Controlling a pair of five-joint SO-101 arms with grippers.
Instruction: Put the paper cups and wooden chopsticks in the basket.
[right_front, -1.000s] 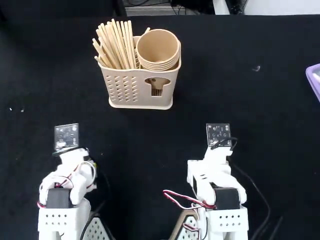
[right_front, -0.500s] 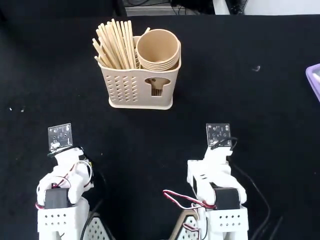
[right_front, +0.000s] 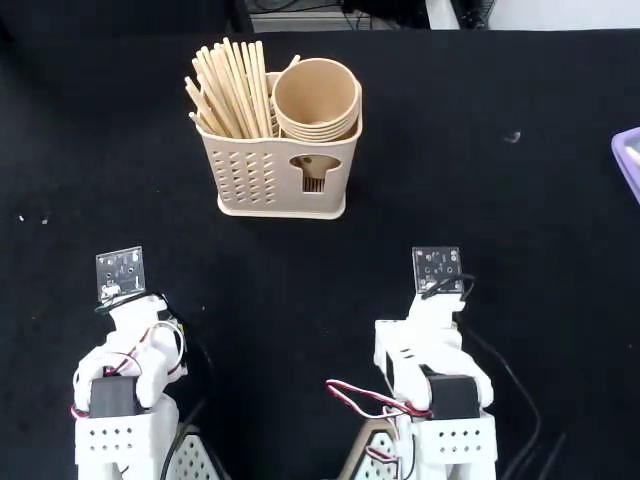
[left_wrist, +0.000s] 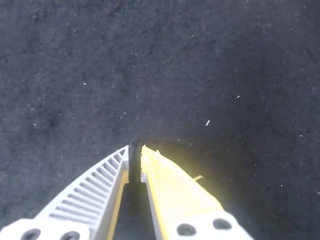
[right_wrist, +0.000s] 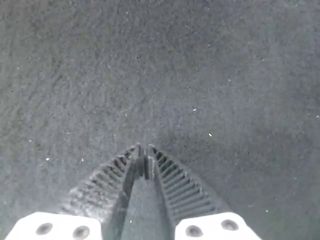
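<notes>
The basket (right_front: 280, 172) stands upright on the black tabletop (right_front: 500, 220), toward the far edge and a little to the left of the middle. A stack of paper cups (right_front: 316, 98) sits in its right compartment, mouths up. A bundle of wooden chopsticks (right_front: 232, 88) stands in the left compartment, leaning toward the left edge, with the tips rising above the rim.

Both arms are folded back at the near edge, well apart from the basket. The left arm (right_front: 125, 365) is near the left corner and the right arm (right_front: 435, 360) is right of the middle. The left gripper (left_wrist: 134, 150) has its fingers closed on nothing, just above bare tabletop. The right gripper (right_wrist: 145, 151) is the same, fingers together and empty.

A purple object (right_front: 628, 160) pokes in at the right edge.
</notes>
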